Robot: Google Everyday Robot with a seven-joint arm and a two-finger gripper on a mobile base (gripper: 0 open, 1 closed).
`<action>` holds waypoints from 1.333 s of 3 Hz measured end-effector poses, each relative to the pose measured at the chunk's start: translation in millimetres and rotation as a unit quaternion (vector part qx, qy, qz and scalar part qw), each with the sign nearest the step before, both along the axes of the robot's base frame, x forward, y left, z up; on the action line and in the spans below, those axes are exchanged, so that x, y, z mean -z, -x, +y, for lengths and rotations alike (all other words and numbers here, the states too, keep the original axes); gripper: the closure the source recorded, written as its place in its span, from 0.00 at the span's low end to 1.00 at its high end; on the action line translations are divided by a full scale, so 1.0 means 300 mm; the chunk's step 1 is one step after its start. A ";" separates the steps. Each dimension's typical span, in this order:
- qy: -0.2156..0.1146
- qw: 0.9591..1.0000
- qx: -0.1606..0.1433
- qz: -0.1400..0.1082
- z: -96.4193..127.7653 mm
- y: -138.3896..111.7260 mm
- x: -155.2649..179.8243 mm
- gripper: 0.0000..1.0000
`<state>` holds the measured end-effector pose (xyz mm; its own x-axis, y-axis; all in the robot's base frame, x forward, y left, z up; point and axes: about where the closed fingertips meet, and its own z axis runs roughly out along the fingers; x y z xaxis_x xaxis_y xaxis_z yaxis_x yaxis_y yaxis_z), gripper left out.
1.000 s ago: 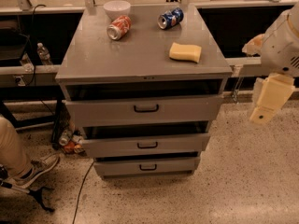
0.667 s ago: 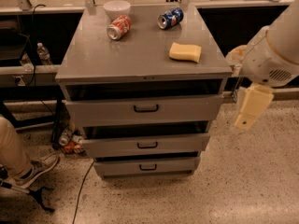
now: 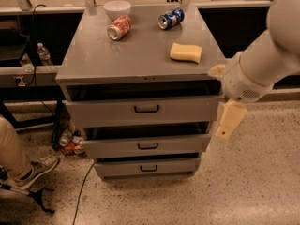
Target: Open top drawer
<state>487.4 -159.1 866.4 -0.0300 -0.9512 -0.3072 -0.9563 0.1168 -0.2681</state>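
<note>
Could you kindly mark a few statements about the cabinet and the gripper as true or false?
1. The gripper hangs at the cabinet's right side, beside the top drawer. True.
2. A yellow sponge lies on the cabinet top. True.
3. The gripper holds the handle. False: it is apart from it, off to the right.
4. The white bowl stands on the floor. False: it stands at the back of the cabinet top.

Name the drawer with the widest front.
The top drawer, just under the tabletop; the middle drawer and bottom drawer fronts are narrower and shorter. The end effector hangs beside the top drawer's right end.
</note>
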 end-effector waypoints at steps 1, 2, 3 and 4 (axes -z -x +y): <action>0.016 1.000 -0.006 -0.009 -0.006 -0.042 0.093 0.00; 0.040 0.999 -0.011 -0.016 0.009 -0.096 0.205 0.00; 0.061 0.998 -0.005 -0.025 0.000 -0.160 0.312 0.00; 0.066 0.997 0.008 -0.039 -0.012 -0.258 0.417 0.00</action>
<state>564.7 -162.6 741.3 -0.0266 -0.9829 -0.1820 -0.9304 0.0909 -0.3550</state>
